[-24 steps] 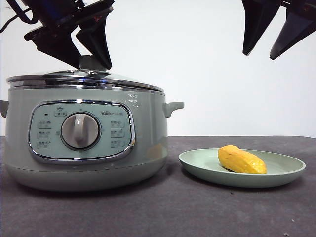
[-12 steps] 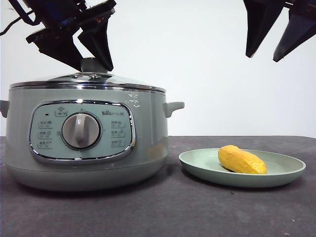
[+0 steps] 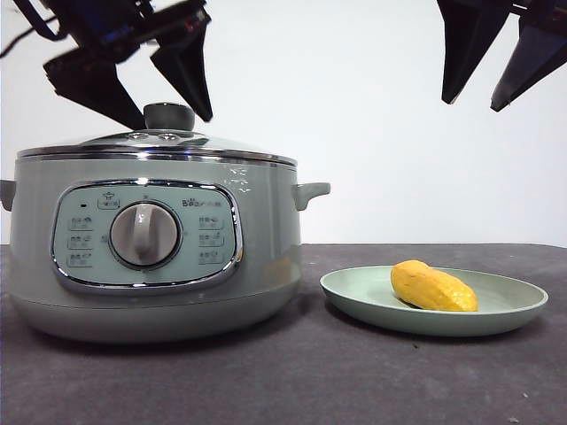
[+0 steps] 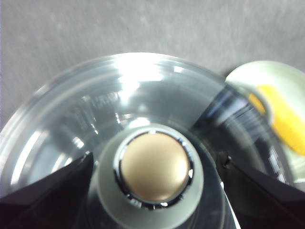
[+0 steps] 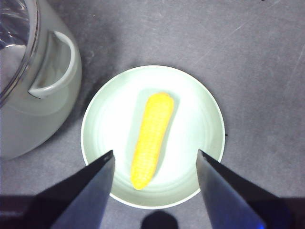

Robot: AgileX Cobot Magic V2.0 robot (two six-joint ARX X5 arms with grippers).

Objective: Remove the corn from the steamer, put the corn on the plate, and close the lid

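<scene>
Hovering spread over the lid (image 3: 155,142), left pincer (image 3: 142,84); right pincer (image 5: 155,167) apart above corn (image 5: 151,139)

A dark grey, faintly mottled table (image 3: 292,381) carried two things. The steamer (image 3: 151,257) stood on it, its rounded base resting flat on the surface. Just beside it, apart from its wall, the plate (image 3: 354,301) lay flat on the same surface. Seen from the right wrist, bare tabletop ringed the plate (image 5: 95,119) on every visible side.
</scene>
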